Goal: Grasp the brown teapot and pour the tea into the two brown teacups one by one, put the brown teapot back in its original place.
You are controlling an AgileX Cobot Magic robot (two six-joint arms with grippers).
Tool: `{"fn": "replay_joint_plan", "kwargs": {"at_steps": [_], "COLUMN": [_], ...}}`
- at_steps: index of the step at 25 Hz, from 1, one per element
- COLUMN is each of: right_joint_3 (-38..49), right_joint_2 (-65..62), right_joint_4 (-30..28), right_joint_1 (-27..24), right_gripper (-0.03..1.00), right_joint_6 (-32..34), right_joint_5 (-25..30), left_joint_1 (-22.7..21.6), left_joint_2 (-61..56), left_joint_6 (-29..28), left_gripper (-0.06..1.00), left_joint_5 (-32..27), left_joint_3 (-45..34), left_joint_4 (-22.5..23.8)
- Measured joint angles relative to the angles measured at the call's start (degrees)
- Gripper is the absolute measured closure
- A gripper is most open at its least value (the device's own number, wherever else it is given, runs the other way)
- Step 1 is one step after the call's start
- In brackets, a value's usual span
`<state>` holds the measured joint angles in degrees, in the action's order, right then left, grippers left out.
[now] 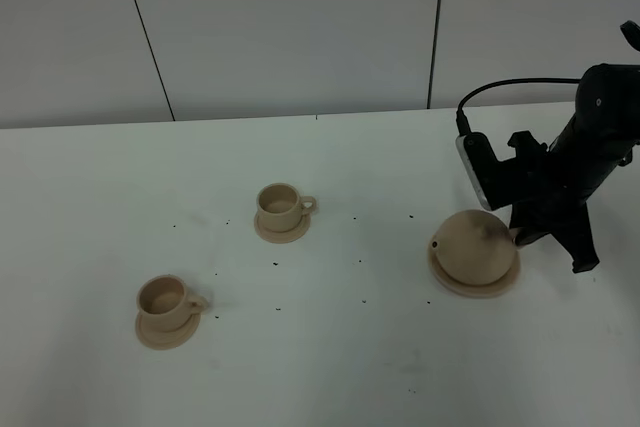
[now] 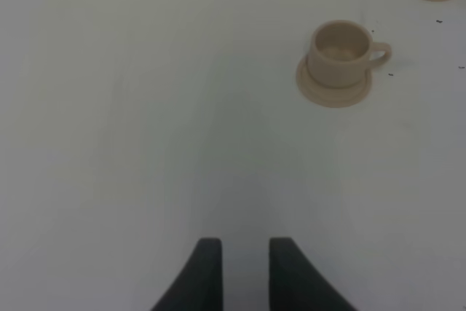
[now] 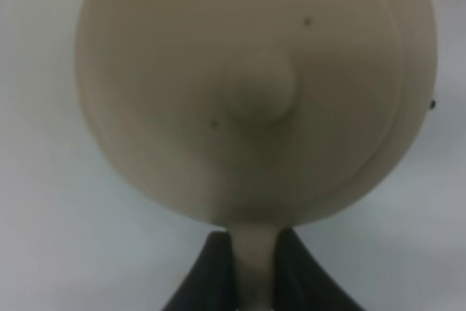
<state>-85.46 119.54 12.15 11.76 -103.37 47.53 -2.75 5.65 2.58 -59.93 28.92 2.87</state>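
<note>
my right pincer (image 3: 255, 245) is closed on the squat tan ceramic teapot (image 3: 182, 71) handle, not yet lifted; my left pincer (image 2: 239, 253) is open; the two small tan teacups (image 1: 162, 297) (image 1: 280, 205) look empty.

On my table (image 1: 330, 377) I have the teapot (image 1: 470, 247) sitting on its wide saucer (image 1: 480, 293) over at the right. The right gripper (image 1: 517, 238) is at the teapot's right side, with the pot's handle (image 3: 256, 282) between its fingers. Left of the teapot and a little farther back, the farther cup (image 1: 279, 206) stands on a small saucer (image 1: 283, 236). The nearer cup (image 1: 163, 299) stands on a second saucer (image 1: 165, 335), farther left and toward the front. The left gripper (image 2: 244, 271) hangs over bare table, with the nearer cup ahead of it.
</note>
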Motion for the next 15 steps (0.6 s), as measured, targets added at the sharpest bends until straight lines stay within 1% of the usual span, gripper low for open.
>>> {"fn": "replay_joint_plan", "kwargs": {"at_steps": [15], "right_joint_3": [0.00], "right_joint_2": [0.00], "right_joint_4": [1.92], "right_joint_1": [0.00], "right_gripper": [0.87], "right_joint_6": [0.00], "right_joint_5": [1.40], "left_joint_1": [0.00], "left_joint_2": [0.00], "left_joint_6": [0.00], "left_gripper": [0.71], "left_joint_5": [0.00], "left_joint_3": [0.00], "left_joint_4": [0.00]}}
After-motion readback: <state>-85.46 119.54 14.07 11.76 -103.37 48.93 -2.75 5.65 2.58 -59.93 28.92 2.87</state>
